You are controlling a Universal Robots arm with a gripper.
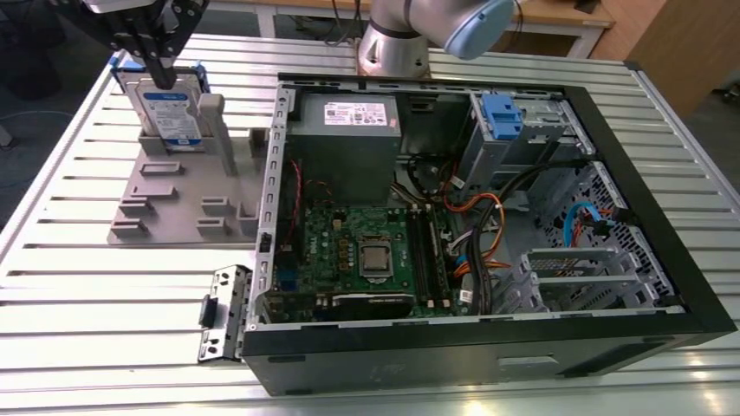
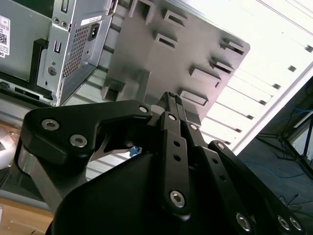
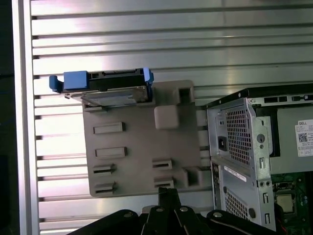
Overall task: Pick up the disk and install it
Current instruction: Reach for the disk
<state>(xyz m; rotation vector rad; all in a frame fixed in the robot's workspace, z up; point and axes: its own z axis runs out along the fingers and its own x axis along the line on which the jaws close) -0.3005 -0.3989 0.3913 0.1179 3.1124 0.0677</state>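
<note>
Silver rectangular disk (image 1: pixel 172 108) in bright blue carrier: stands on edge at upper left of the exterior view, slotted into grey plastic holder (image 1: pixel 173 208), top edge offered for grasping. Black claw (image 1: pixel 162 74): hangs above, pinched closed, empty.

The disk (image 1: pixel 169 111) is a flat silver drive with a blue and white label. A bright blue frame goes round it. It stands up on its edge in a slot at one end of a grey holder (image 1: pixel 173 208). The holder lies on the table (image 1: pixel 69 295), just beside the open case (image 1: pixel 486 355), on the exterior view's left. In the first wrist view the disk is seen edge-on, with a blue tab sticking out at one end.
</note>
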